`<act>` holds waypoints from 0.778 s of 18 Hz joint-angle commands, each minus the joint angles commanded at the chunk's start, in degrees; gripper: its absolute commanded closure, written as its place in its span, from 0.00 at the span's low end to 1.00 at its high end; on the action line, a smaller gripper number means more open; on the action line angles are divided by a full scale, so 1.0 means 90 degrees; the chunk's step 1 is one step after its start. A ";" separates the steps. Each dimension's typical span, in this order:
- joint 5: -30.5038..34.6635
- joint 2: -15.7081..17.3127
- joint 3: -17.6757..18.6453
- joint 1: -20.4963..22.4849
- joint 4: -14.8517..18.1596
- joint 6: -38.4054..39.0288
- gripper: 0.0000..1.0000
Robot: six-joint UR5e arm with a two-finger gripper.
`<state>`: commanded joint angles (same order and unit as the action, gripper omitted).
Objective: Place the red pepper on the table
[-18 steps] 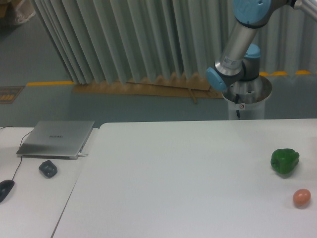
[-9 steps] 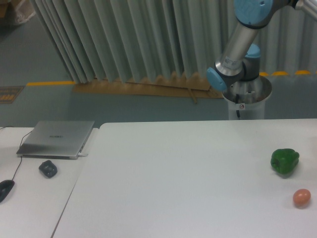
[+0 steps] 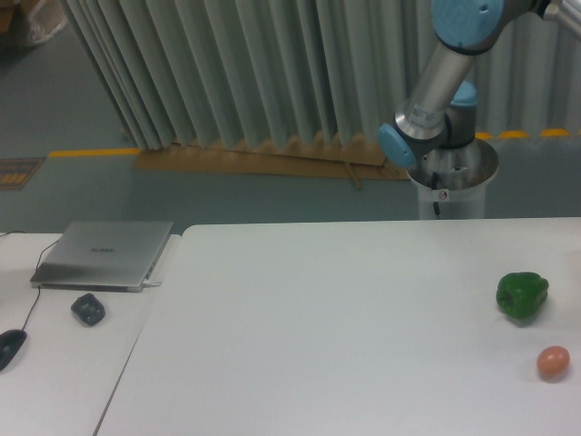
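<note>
Claw and red pepper both lie outside the picture, so whether the claw is spread, closed or pinching anything cannot be told, and the pepper's place cannot be given.

Nearest the viewer, on the right of the large white desk [image 3: 336,327], a small orange-pink egg-shaped ball [image 3: 553,361] sits close to the front right corner. Just behind it rests a green pepper [image 3: 522,295], near the ball but not touching it. No red object shows anywhere on this desk.

On the left, a second white desk [image 3: 64,381] adjoins the first. At its near left edge sits a dark mouse [image 3: 9,346] with a thin cable; a small dark grey lump [image 3: 88,309] lies a little further back, and behind that a closed silver laptop [image 3: 104,254].

Beyond the far right edge of the large desk stands the robot's round metal base [image 3: 451,182]. From it a grey arm with blue joints [image 3: 445,82] rises and leaves the frame at the top right corner. Pale pleated curtains [image 3: 236,73] hang at the back, above a grey-green floor with a yellow line.

As a judgement: the pepper is not yet set down on the desk. If the arm carries it out of view, bringing it down and letting go both remain.
</note>
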<state>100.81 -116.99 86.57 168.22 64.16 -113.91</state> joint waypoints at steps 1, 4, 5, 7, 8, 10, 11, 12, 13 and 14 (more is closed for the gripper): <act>0.0000 0.0039 0.0000 0.0000 0.0029 0.0000 0.61; 0.0000 0.0176 -0.0039 -0.0010 0.0341 0.0029 0.60; 0.0000 0.0234 -0.0068 -0.0019 0.0477 0.0029 0.60; -0.0010 0.0322 -0.0088 -0.0029 0.0625 0.0107 0.60; -0.0039 0.0400 -0.0088 -0.0049 0.0760 0.0204 0.60; -0.0058 0.0498 -0.0088 -0.0049 0.0917 0.0234 0.60; -0.0078 0.0566 -0.0098 -0.0049 0.1034 0.0273 0.60; -0.0088 0.0625 -0.0117 -0.0068 0.1161 0.0322 0.60; -0.0088 0.0645 -0.0146 -0.0078 0.1288 0.0361 0.59; -0.0136 0.0732 -0.0176 -0.0126 0.1473 0.0448 0.59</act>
<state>99.58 -110.40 84.99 167.08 77.41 -109.87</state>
